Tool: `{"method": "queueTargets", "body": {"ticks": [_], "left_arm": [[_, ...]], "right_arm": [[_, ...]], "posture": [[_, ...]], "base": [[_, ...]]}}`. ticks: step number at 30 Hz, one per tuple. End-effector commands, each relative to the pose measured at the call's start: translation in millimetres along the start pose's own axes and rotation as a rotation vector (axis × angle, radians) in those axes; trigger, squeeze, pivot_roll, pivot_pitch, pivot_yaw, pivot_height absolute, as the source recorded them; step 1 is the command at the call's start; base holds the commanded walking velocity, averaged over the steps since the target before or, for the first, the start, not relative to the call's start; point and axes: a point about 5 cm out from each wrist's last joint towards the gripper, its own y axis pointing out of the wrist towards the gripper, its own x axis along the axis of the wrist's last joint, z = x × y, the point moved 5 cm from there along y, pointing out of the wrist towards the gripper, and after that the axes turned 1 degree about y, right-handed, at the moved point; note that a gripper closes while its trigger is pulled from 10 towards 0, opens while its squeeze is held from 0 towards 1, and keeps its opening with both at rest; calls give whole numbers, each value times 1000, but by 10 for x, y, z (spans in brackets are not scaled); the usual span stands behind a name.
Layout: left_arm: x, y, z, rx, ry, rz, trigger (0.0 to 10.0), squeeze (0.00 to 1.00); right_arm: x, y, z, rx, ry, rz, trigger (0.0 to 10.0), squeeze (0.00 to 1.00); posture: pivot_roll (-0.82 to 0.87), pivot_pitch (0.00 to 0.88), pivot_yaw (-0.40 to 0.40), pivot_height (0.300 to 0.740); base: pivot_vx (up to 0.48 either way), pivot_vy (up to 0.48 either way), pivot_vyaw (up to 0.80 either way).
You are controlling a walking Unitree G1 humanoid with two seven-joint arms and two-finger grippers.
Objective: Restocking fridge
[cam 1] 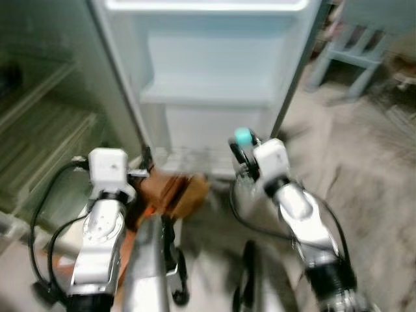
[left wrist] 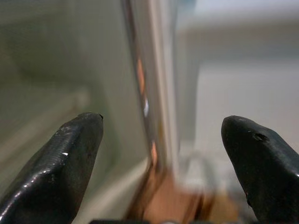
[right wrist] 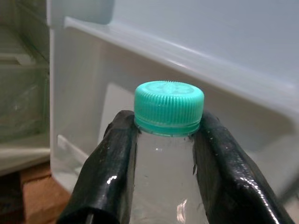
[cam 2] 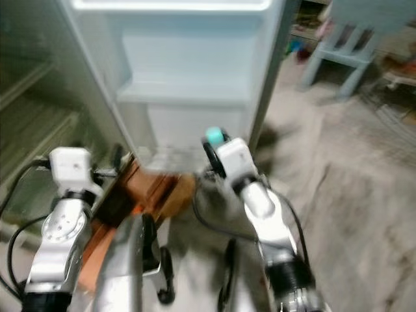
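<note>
Head views, blurred: the open fridge door (cam 1: pixel 208 71) filled the upper centre of the frame, white moulded plastic with stepped door shelves; the fridge interior (cam 1: pixel 39 130) with its slatted shelves lay at the left edge. At centre, the right claw (cam 1: pixel 244 156) held a bottle (cam 1: pixel 244 179) low in front of the door, its teal cap (cam 1: pixel 243 136) showing above the white wrist housing. A brown wooden block (cam 1: pixel 172 192) sat at lower centre, and pale blue furniture legs (cam 1: pixel 348 58) stood at upper right.

Right wrist view resolved more: both glossy black fingers (right wrist: pixel 110 172) were clamped on the neck of the clear plastic bottle just under the ribbed cap.

Left wrist view: the left claw (left wrist: pixel 161 154) was spread wide, gripping nothing, aimed at the door's edge.
</note>
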Motion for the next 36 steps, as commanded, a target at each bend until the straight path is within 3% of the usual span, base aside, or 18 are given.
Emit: {"method": "queueTargets", "body": {"ticks": [1, 5, 9, 16, 21, 28, 33, 36], "left_arm": [[53, -22, -17, -15, -2, -10, 10000, 0], [97, -94, 0, -20, 4, -21, 10000, 0], [163, -154, 21, -16, 14, -23, 10000, 0], [206, -225, 11, -27, 15, -12, 10000, 0], [219, -258, 26, -28, 30, -3, 10000, 0], [228, -292, 32, -32, 36, 10, 10000, 0], [240, -285, 18, -33, 43, 10, 10000, 0], [249, -288, 10, -29, 52, 10, 10000, 0]], "right_arm": [[-15, 47, 38, 5, -52, -23, 10000, 0], [34, 119, 84, 25, -129, -76, 10000, 0], [184, 241, 161, 56, -288, -178, 10000, 0], [484, 387, 115, 32, -425, -341, 10000, 0], [557, 457, 184, 72, -394, -378, 10000, 0], [635, 520, 413, 159, -190, -386, 10000, 0], [710, 514, 420, 152, -219, -431, 10000, 0], [815, 477, 384, 157, -344, -506, 10000, 0]], "posture": [[109, 214, 24, 562], [126, 238, 26, 562], [146, 277, 32, 562], [164, 315, 43, 562], [176, 330, 46, 562], [182, 338, 46, 562], [178, 341, 49, 562], [175, 346, 47, 562]], "base": [[0, 0, 0], [0, 0, 0], [0, 0, 0], [0, 0, 0], [0, 0, 0], [0, 0, 0], [0, 0, 0], [0, 0, 0]]}}
